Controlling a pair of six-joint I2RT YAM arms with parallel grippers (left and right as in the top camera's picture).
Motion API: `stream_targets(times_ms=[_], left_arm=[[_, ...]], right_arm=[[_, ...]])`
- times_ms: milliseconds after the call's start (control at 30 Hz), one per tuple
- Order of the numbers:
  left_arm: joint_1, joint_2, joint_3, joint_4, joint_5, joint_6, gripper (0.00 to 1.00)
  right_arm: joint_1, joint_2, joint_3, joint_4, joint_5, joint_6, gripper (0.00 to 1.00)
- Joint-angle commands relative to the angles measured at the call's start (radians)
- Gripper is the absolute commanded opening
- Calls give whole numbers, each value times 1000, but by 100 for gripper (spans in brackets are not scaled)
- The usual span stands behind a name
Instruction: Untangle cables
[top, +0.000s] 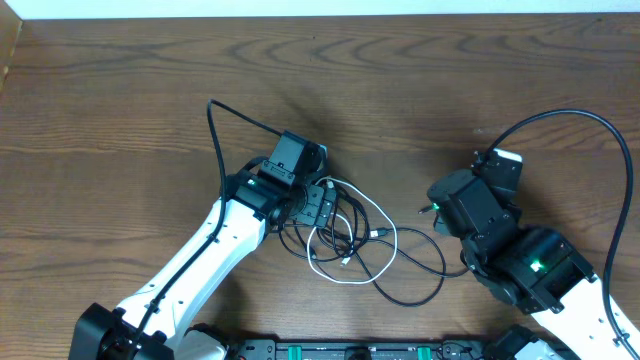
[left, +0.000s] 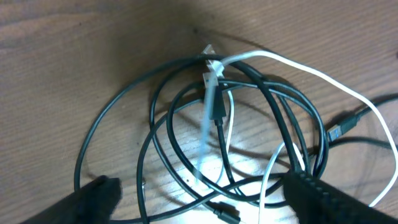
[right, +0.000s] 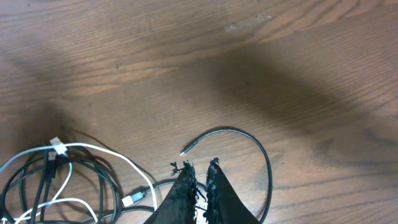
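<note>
Wood table (top: 120, 100); black, white cables (top: 352, 243) looped, tangled.

Loads of bare table (top: 120, 90) along the far side. Jammed mid-table by the cable tangle (top: 352, 240), left gripper (top: 330, 207) right over it. Slim open strip before the right gripper (top: 428, 209), black cord (right: 236, 130) curling through.

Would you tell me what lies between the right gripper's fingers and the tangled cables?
The right wrist view shows a black cable's silver plug and a black cable strand there.
</note>
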Motion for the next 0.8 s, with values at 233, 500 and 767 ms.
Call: stream_targets(times_ms=[233,500,767], left_arm=[[-4,10,-29,-48,-6,16,78],[-3,10,-124,97,-93,-96,78],[-3,10,-134,150,-231,-278,78]], right_arm=[[-5,5,8,-1,10,11,7],[-5,5,8,-10,2,11,6],[-5,5,8,-12,2,11,6]])
